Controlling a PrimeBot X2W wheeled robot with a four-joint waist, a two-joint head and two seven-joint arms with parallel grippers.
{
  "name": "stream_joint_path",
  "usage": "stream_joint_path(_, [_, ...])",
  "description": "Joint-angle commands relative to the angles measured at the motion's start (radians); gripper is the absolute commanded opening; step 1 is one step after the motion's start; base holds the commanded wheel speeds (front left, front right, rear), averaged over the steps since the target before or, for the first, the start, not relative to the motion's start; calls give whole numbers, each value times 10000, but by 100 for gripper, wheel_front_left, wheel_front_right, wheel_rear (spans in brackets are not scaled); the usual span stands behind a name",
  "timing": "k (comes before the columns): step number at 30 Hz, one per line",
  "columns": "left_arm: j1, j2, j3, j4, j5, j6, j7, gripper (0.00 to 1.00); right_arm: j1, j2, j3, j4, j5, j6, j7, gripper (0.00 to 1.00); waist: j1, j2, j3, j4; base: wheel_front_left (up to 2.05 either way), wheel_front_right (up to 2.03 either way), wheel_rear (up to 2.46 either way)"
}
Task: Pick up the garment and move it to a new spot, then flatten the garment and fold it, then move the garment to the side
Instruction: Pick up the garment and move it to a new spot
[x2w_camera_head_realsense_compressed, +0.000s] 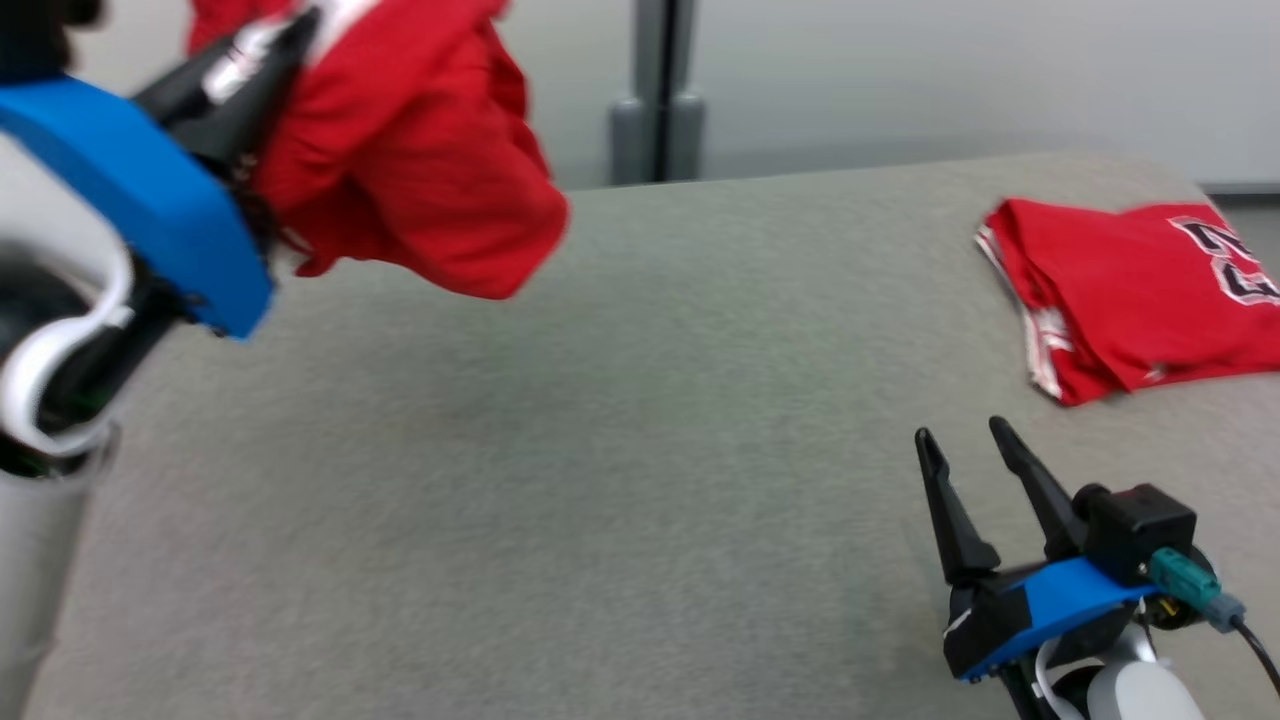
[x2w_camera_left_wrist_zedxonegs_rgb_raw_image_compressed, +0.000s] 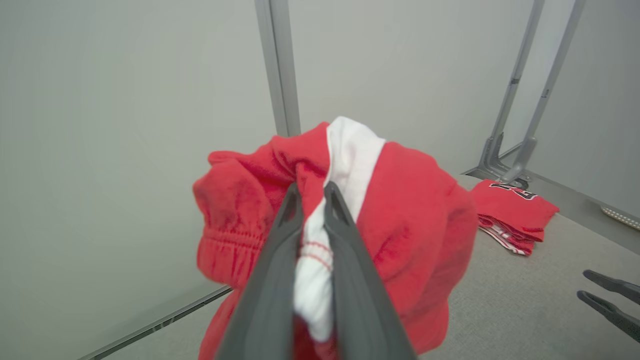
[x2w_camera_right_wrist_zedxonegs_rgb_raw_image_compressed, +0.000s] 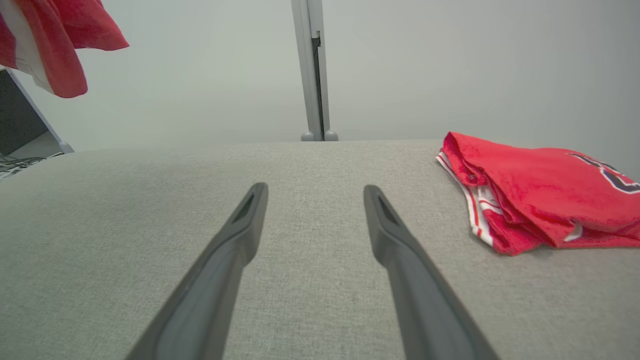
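Note:
The garment (x2w_camera_head_realsense_compressed: 420, 150) is red fleece with a white stripe and a gathered elastic band. It hangs bunched in the air above the table's far left, and its lower folds show in the right wrist view (x2w_camera_right_wrist_zedxonegs_rgb_raw_image_compressed: 60, 50). My left gripper (x2w_camera_head_realsense_compressed: 305, 25) is shut on the garment; in the left wrist view (x2w_camera_left_wrist_zedxonegs_rgb_raw_image_compressed: 312, 192) the two fingers pinch the white stripe of the garment (x2w_camera_left_wrist_zedxonegs_rgb_raw_image_compressed: 415, 225). My right gripper (x2w_camera_head_realsense_compressed: 962, 433) hovers low over the table's near right, open, with nothing between its fingers (x2w_camera_right_wrist_zedxonegs_rgb_raw_image_compressed: 315, 192). Its tips also show at the left wrist view's right edge (x2w_camera_left_wrist_zedxonegs_rgb_raw_image_compressed: 585, 285).
A folded red jersey (x2w_camera_head_realsense_compressed: 1130, 290) with white trim and dark lettering lies at the far right of the grey fabric table (x2w_camera_head_realsense_compressed: 600, 450). A grey metal post (x2w_camera_head_realsense_compressed: 655, 90) stands behind the table's far edge against a pale wall.

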Motion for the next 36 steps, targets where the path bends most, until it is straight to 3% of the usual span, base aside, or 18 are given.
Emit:
stream_joint_path(1, [42,-87,-161,-43,23,-69,-70,0,35,20,29,19,92,5,9,100,0,1,-338,-522,0,0,0])
stream_joint_path(10, [1423,-274,-2791,420,-34,-48,-1532,0,16,28,77,49,179,5,-112,100,0,1,-69,-2160,0,0,0])
stream_joint_path(18, [2345,-211,-4850,2755,1042,-45,-3768,0,-95,39,145,182,296,5,-123,100,0,1,256,-2610,0,0,0])
stream_joint_path(19, [2359,-264,-4975,3059,1188,-46,-4050,24,-92,36,131,186,312,4,-131,100,0,1,286,-2585,0,0,0])
stream_joint_path(20, [2373,-313,-5030,3379,1319,-46,-4329,96,-100,35,107,196,336,4,-135,100,0,1,321,-2537,0,0,0])
stream_joint_path(21, [2422,-402,-5075,3683,1352,-46,-4565,100,-114,32,90,210,357,4,-132,100,0,1,348,-2473,0,0,0])
stream_joint_path(26, [2455,-986,-4752,4516,1315,285,-5861,100,-122,36,-224,132,207,5,-142,100,0,1,297,-1854,0,0,0])
stream_joint_path(32, [3061,-1405,-3810,4079,1044,1188,-7886,100,114,36,-511,-77,105,4,-27,100,0,1,49,-886,0,0,0])
stream_joint_path(36, [3850,-1404,-3123,3504,757,1767,-8416,100,268,30,-729,-225,71,4,92,100,0,1,-201,-225,0,0,0])
